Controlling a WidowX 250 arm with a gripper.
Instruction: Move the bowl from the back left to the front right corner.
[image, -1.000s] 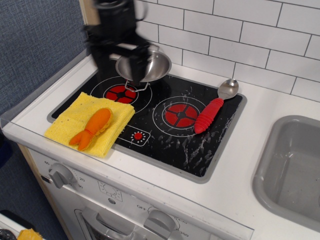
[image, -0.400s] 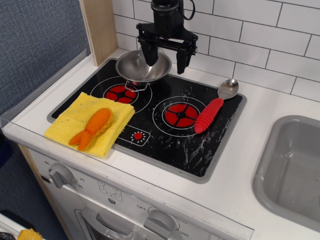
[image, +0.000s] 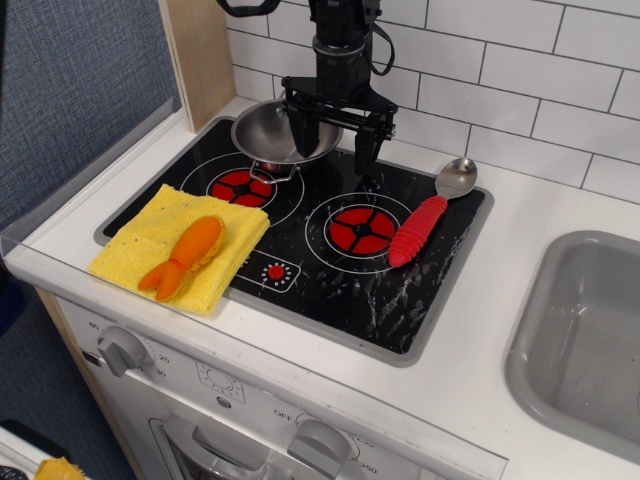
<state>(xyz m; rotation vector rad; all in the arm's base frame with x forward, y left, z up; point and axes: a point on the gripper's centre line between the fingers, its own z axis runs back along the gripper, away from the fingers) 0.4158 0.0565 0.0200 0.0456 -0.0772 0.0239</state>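
The shiny steel bowl (image: 263, 129) sits at the back left of the black cooktop (image: 400, 310), partly over the left burner ring, with a wire handle at its front. My gripper (image: 331, 142) hangs straight down over the bowl's right edge and is open. One finger (image: 300, 135) is inside the bowl and the other (image: 362, 146) is outside, to the right of the rim. The jaws straddle the rim without closing on it. The cooktop's front right corner (image: 408, 352) is bare.
A spoon with a red ribbed handle (image: 418, 230) lies at the cooktop's back right. A yellow cloth (image: 150, 235) with an orange toy (image: 187, 252) covers the front left. A grey sink (image: 590, 340) is at the right, and a wooden post (image: 198, 55) stands at the back left.
My gripper swung from the bowl's left side to its right edge, then came down a little lower. The bowl has stayed in place.
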